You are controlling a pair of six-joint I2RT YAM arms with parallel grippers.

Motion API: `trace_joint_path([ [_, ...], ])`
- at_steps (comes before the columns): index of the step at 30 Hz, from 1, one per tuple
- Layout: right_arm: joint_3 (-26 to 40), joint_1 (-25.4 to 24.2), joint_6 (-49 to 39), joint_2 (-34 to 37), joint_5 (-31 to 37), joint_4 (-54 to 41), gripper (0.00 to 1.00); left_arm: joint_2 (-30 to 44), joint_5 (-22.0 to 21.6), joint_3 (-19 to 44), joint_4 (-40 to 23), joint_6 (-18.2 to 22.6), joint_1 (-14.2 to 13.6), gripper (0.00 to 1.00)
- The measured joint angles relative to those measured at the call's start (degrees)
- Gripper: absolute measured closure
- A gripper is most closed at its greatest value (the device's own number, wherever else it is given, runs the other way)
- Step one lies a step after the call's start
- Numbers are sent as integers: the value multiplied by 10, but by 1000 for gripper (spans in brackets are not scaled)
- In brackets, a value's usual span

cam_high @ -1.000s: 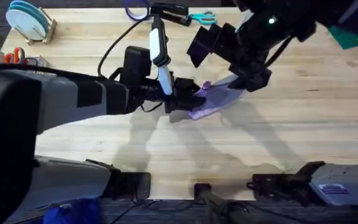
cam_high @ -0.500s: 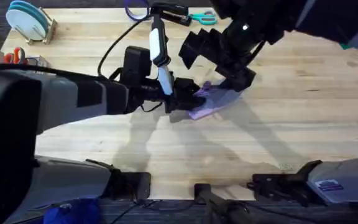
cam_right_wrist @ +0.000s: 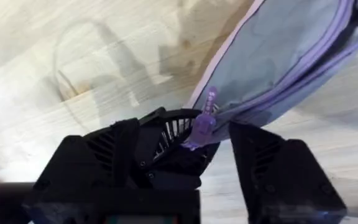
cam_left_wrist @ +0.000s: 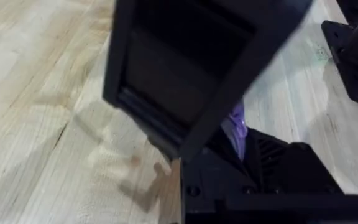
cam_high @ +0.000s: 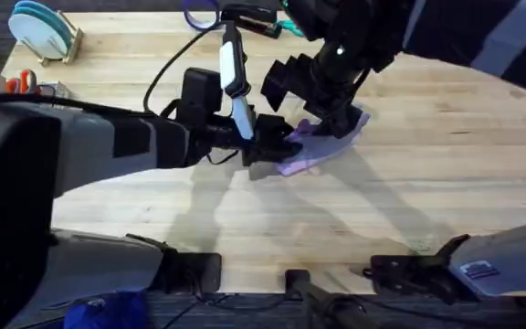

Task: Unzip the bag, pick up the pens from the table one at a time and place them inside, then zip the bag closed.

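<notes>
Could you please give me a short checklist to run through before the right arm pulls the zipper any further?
1. Right gripper closed on the zipper pull: not yet.
2. Left gripper holding the bag at its end: ok; purple fabric shows between its fingers in the left wrist view.
3. Bag held above the table: ok.
4. How far the zipper is open: cannot tell.
5. Pens ready nearby: cannot tell.

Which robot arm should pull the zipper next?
Probably the right: the right gripper is closing on the purple zipper pull, while the left gripper clamps the bag's end, steadying it.
</notes>
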Motion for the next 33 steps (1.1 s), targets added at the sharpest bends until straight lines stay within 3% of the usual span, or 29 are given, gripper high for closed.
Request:
trace_joint_path([
  [3,0,0,0,0,0,0,191,0,0,0,0,0,0,959],
  [7,0,0,3,0,0,1,400,0,0,0,0,0,0,959],
  [14,0,0,4,0,0,1,505,0,0,0,0,0,0,959],
  [22,0,0,4,4,-2,-11,536,0,0,0,0,0,0,959],
  [23,0,0,4,6,-2,-13,602,0,0,0,0,0,0,959],
  [25,0,0,4,11,0,-18,896,0,-1,0,0,0,0,959],
  [26,0,0,6,13,0,-16,946,0,-1,0,-2,0,0,959],
  [33,0,0,6,13,1,-17,969,0,-1,0,-2,0,0,959],
])
